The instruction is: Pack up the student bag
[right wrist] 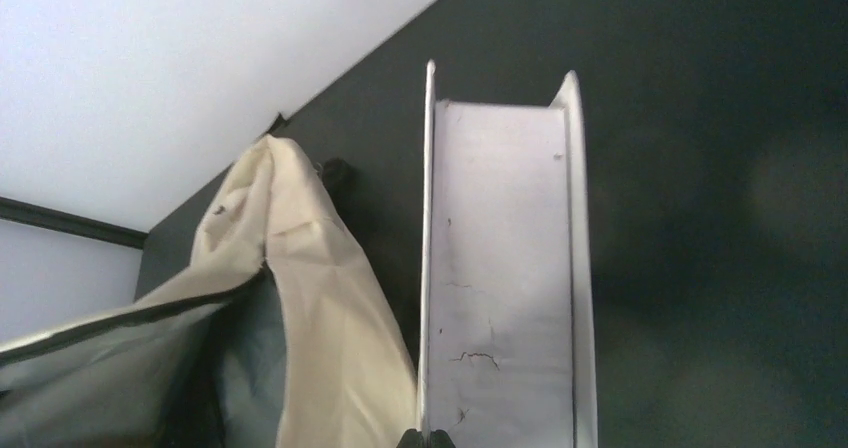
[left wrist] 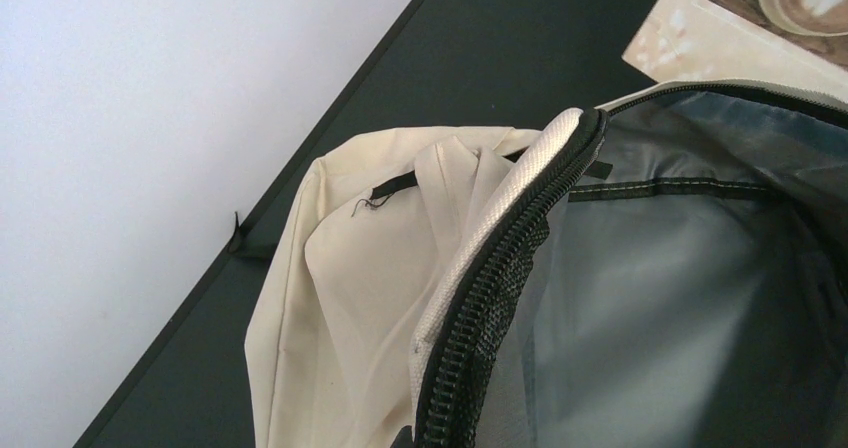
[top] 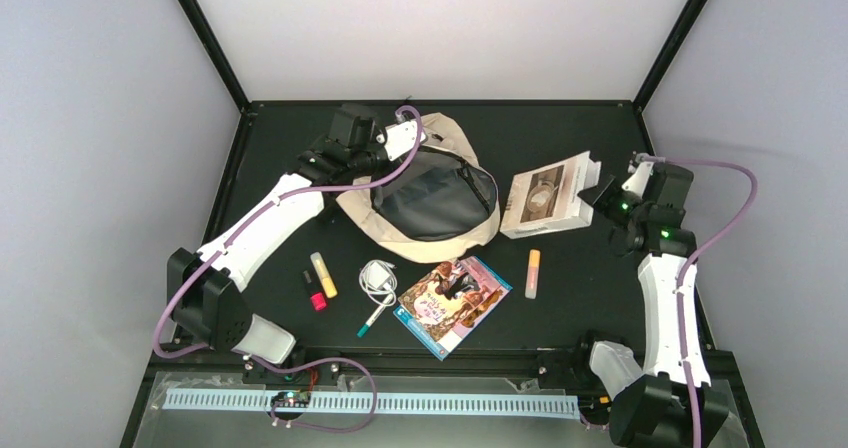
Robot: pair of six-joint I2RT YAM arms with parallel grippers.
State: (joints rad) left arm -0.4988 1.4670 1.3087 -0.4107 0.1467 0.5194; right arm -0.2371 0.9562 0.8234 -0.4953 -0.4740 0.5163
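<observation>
Student bag (top: 430, 203) lies gaping, its zipper rim pinched in the closed left gripper (top: 418, 138), which props the mouth up. The right gripper (top: 603, 194) is clamped on the cover edge of the white book (top: 548, 196). Loading looks to be the step in hand. Next, the book must travel from that hand's left side into the opening.

Item count, by kind:
One student bag (top: 450, 240).
Two books: white-covered book (top: 548, 200), colourful book (top: 453, 301).
Two highlighters: yellow highlighter (top: 323, 274), orange highlighter (top: 533, 273).
One teal-tipped pen (top: 372, 318).
One white charger with cable (top: 378, 278).
One small red-and-black stick (top: 314, 293).
Two robot arms: left arm (top: 260, 233), right arm (top: 665, 288).
</observation>
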